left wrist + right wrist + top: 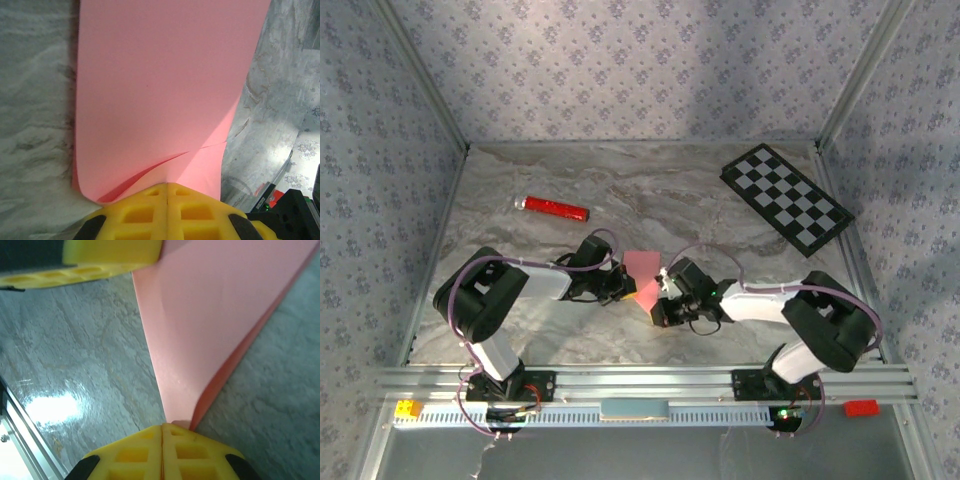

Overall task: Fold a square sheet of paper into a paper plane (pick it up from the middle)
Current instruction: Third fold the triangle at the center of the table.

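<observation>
Square sheet of paper (642,266), pink and one only, is held left of the checkerboard (786,197) and nearer the arm bases than it, pinched at its near end by both claws. You have two arms, each bent at the elbow with the forearm low and reaching inward, so they meet wrist to wrist. The left gripper (632,292) has its yellow fingers (140,212) pressed together on the paper's edge, where two layers overlap. The right gripper (656,297) is likewise clamped on a corner, its fingers (135,452) closed, and the square sheet of paper fans out ahead of both. One red cylinder (556,207) lies on the marble table (650,190), far left of the checkerboard, well apart from it.
</observation>
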`<action>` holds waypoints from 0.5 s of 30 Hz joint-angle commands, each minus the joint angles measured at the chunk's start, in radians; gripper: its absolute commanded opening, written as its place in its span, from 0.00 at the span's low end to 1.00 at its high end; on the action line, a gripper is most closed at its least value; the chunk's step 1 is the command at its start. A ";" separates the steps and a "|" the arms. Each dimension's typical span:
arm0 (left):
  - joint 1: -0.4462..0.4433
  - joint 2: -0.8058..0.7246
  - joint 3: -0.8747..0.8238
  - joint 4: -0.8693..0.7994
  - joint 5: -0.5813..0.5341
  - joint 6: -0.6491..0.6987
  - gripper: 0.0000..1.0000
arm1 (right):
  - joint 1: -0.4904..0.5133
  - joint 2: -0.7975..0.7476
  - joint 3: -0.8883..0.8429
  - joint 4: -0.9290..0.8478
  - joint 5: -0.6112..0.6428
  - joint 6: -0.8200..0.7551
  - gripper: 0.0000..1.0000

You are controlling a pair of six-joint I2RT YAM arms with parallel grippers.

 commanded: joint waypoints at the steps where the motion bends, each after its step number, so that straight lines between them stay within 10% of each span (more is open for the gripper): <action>1: -0.001 0.029 0.001 -0.068 -0.055 0.009 0.00 | -0.005 -0.039 -0.014 -0.110 -0.021 0.006 0.09; 15: 0.000 0.023 0.002 -0.064 -0.050 0.007 0.00 | -0.047 0.031 0.225 -0.148 -0.033 0.007 0.08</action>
